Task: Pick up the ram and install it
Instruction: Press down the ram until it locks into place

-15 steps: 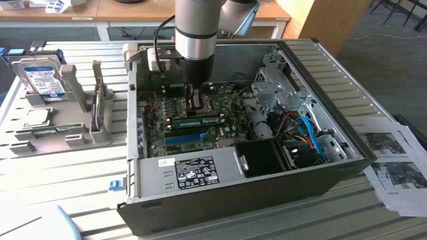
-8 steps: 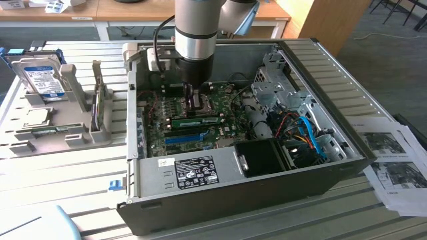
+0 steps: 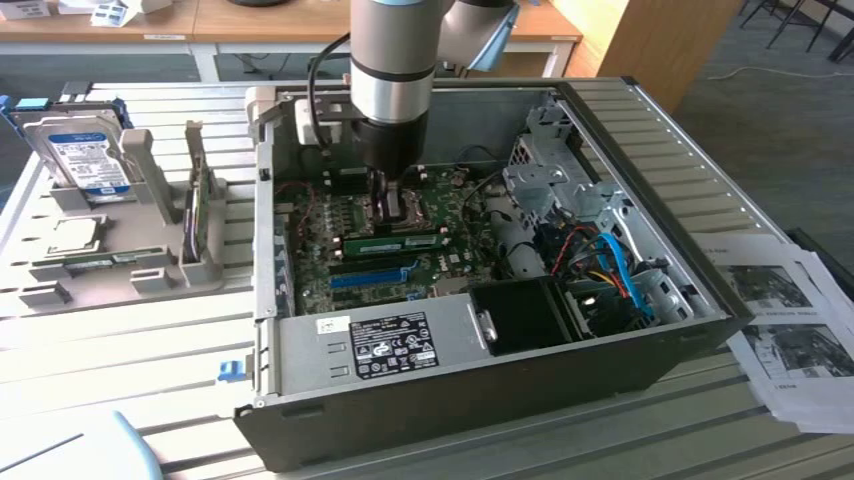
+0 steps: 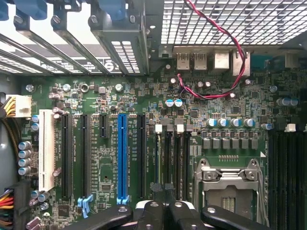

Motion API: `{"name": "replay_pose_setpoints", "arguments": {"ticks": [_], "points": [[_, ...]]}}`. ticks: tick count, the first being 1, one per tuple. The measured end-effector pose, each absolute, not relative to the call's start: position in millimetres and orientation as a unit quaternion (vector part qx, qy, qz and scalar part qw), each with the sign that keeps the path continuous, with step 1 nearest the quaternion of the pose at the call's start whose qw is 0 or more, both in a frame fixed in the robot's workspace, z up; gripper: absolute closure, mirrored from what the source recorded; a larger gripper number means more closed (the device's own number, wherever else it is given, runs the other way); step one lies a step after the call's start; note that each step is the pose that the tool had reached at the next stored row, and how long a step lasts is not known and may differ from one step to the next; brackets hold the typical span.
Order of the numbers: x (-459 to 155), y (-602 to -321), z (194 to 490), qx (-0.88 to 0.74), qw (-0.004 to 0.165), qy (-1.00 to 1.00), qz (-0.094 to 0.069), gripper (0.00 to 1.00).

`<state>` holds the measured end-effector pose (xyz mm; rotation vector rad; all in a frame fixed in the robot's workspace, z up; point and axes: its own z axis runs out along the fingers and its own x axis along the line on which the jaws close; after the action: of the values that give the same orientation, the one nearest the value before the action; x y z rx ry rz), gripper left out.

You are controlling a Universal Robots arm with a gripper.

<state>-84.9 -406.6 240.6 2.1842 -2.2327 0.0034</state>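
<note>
One gripper hangs from the arm inside the open computer case, low over the motherboard, its fingers pressed together and holding nothing. In the exterior view they stand just above the green ram stick, which stands on edge across the board toward the front of the case, close below the fingertips; whether it sits in a slot or merely rests there cannot be told. In the wrist view the clenched fingers point down beside the metal processor socket, with black memory slots further along that side. On the other side of the fingers stand the long blue slot, black slots and a white slot. A red and black wire loops over the rear ports. Outside the case, to the exterior view's left, a grey rack holds a hard drive, and printed sheets lie on the table to the right.
</note>
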Motion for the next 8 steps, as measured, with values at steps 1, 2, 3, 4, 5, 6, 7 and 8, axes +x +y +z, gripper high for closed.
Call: {"name": "replay_pose_setpoints", "arguments": {"ticks": [1, 2, 3, 4, 5, 6, 7, 8], "points": [[-84.9, -406.7, 240.3, 0.699, 0.009, -0.715, 0.001, 0.91], [-84.9, -406.7, 240.2, 0.699, 0.009, -0.715, 0.001, 0.91], [-84.9, -406.7, 240.2, 0.699, 0.009, -0.715, 0.001, 0.91], [-84.9, -406.7, 240.2, 0.699, 0.009, -0.715, 0.001, 0.91], [-84.9, -406.7, 240.1, 0.699, 0.009, -0.715, 0.001, 0.91], [-84.9, -406.7, 240.1, 0.699, 0.009, -0.715, 0.001, 0.91], [-84.9, -406.7, 240.0, 0.699, 0.009, -0.715, 0.001, 0.91], [-84.8, -406.6, 239.5, 0.699, 0.009, -0.715, 0.001, 0.91]]}}
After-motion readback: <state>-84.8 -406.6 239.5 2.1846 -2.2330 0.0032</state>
